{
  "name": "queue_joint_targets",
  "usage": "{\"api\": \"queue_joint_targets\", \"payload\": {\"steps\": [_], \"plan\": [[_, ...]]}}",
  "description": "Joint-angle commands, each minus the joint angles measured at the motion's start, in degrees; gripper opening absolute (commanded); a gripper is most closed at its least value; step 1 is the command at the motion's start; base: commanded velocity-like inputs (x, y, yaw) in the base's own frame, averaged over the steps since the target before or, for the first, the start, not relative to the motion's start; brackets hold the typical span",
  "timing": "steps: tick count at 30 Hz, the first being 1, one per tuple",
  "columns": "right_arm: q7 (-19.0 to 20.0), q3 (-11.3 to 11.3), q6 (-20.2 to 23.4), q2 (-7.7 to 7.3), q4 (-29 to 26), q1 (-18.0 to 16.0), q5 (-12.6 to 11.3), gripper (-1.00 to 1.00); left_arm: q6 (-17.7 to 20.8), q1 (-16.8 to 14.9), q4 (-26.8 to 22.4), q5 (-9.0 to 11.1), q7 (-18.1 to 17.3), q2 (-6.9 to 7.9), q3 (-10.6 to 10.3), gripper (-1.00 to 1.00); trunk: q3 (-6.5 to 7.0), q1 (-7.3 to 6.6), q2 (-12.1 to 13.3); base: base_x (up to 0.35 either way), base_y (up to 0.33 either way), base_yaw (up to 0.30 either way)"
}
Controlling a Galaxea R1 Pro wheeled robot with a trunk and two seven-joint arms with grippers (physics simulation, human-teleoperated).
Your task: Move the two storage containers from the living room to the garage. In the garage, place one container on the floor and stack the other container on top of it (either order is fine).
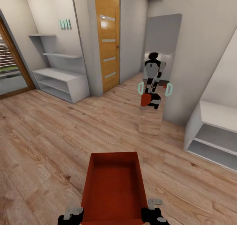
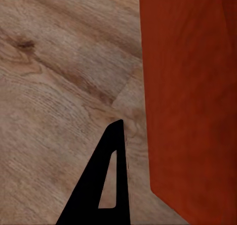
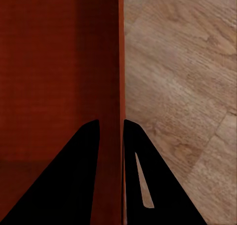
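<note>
So the robot is rolling through a hallway with one bin (image 1: 113, 188) held out front at 6 o'clock in the head view, open side up, long axis pointing away from the body. Makes sense as a carry: both arms take it from the near end, one per side, so it stays level and low enough that the camera sees over it to the wood floor (image 1: 49, 136) ahead.

Right end effector (image 3: 110, 124) is clearly pinching the bin's side wall, one finger inside and one outside, edge running straight up between them. Left end effector (image 2: 118, 136) is harder: I see one dark finger just beside the outer wall of the bin, floor showing past it, and the other finger isn't visible, so I can't tell if it's actually clamped or just alongside.

At 1 o'clock there's a tall mirror (image 1: 159, 70) leaning on the wall, reflecting the robot with the orange bin in front of it.

Only readable writing: teal "LOVE" letters (image 1: 65, 24) on the wall at 11 o'clock, above the white shelves (image 1: 62, 81). Wooden door (image 1: 108, 37) at 12. No labels on the bin. Not the garage yet, I'd guess.
</note>
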Motion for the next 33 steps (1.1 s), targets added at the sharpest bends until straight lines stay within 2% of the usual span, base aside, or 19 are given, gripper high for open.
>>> {"api": "queue_joint_targets", "payload": {"steps": [1,33], "plan": [[-0.33,-0.26,-0.16,0.01,-0.02,-0.04,0.1,-1.0,-0.17,-0.03,0.07,0.14,0.04,0.0,0.4,-1.0,-0.09,0.03,-0.02,0.346,0.0,0.223],[-0.33,-0.25,-0.16,0.01,-0.02,-0.04,0.1,-1.0,-0.17,-0.01,0.07,0.15,0.04,0.02,0.38,-1.0,-1.58,0.03,-0.02,0.346,0.0,0.246]]}}
